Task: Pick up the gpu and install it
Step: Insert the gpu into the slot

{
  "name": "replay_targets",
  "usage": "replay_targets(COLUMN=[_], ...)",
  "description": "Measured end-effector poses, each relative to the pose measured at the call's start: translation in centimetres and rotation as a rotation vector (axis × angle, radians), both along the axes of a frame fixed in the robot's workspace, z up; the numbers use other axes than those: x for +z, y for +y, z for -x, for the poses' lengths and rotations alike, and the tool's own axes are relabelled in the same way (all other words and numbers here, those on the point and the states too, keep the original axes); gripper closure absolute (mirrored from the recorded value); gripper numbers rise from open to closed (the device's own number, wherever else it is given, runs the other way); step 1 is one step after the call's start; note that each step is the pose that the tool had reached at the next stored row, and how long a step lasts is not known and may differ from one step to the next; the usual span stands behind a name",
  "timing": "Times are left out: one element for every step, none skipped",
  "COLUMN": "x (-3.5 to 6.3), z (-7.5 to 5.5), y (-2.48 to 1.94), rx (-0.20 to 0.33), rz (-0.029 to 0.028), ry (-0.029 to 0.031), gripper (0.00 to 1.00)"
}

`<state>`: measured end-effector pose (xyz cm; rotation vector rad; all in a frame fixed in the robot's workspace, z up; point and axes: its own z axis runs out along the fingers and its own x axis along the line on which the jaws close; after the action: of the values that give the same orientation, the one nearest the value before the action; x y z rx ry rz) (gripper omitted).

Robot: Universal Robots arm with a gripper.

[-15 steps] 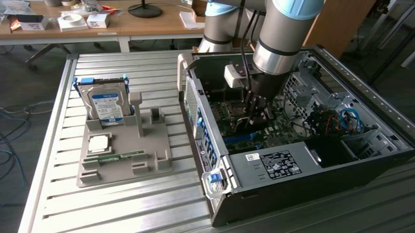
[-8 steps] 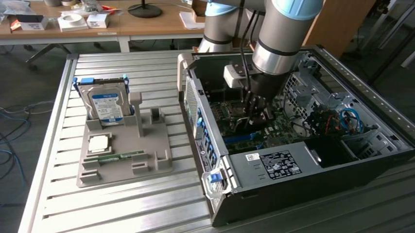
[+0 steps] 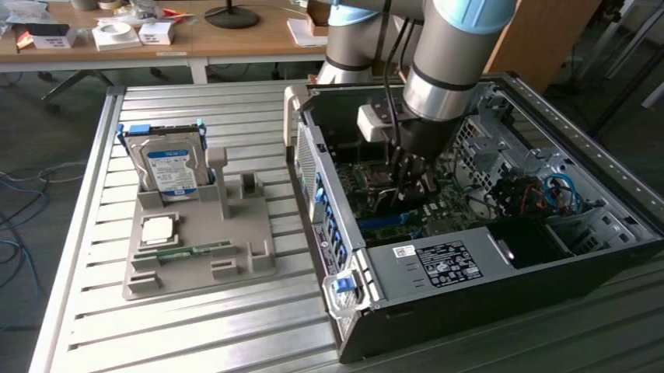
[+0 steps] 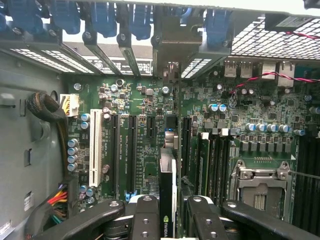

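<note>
My gripper (image 3: 408,180) hangs down inside the open computer case (image 3: 467,264), above the green motherboard (image 3: 415,214). In the wrist view the gripper (image 4: 170,210) is shut on the gpu (image 4: 167,175), a thin dark card seen edge-on with an NVIDIA logo near the black fingers (image 4: 145,215). The card stands upright over the board, in line with the long black expansion slots (image 4: 131,150) and just beside them. Whether its lower edge touches a slot is hidden.
A grey fixture tray (image 3: 249,268) on the slatted table, at the exterior view's left, holds a silver hard drive with a blue label (image 3: 171,167), a green memory stick (image 3: 192,251) and a square chip (image 3: 158,228). Case walls, a CPU socket (image 4: 260,180) and cable bundles (image 4: 55,200) crowd the gripper.
</note>
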<state>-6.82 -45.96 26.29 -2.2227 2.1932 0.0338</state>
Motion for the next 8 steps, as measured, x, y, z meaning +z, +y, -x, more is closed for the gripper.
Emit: replay_targets(x=[-0.02,-0.01,-0.01,-0.02,-0.08,-0.13,-0.13,-0.13], z=[0.00,0.00,0.01,0.01,0.02,0.03,0.03,0.03], y=[-0.01,-0.01,-0.01,0.00,0.00,0.00,0.00,0.00], rx=[0.000,0.000,0.000,0.000,0.000,0.000,0.000,0.000], rz=[0.0001,0.0002,0.0002,0.0002,-0.0003,-0.0003,-0.0001,0.0000], ry=[0.0000,0.0001,0.0002,0.0002,0.0000,0.0000,0.0000,0.0001], gripper=[0.74,0.74,0.74,0.74,0.74,0.74,0.74,0.74])
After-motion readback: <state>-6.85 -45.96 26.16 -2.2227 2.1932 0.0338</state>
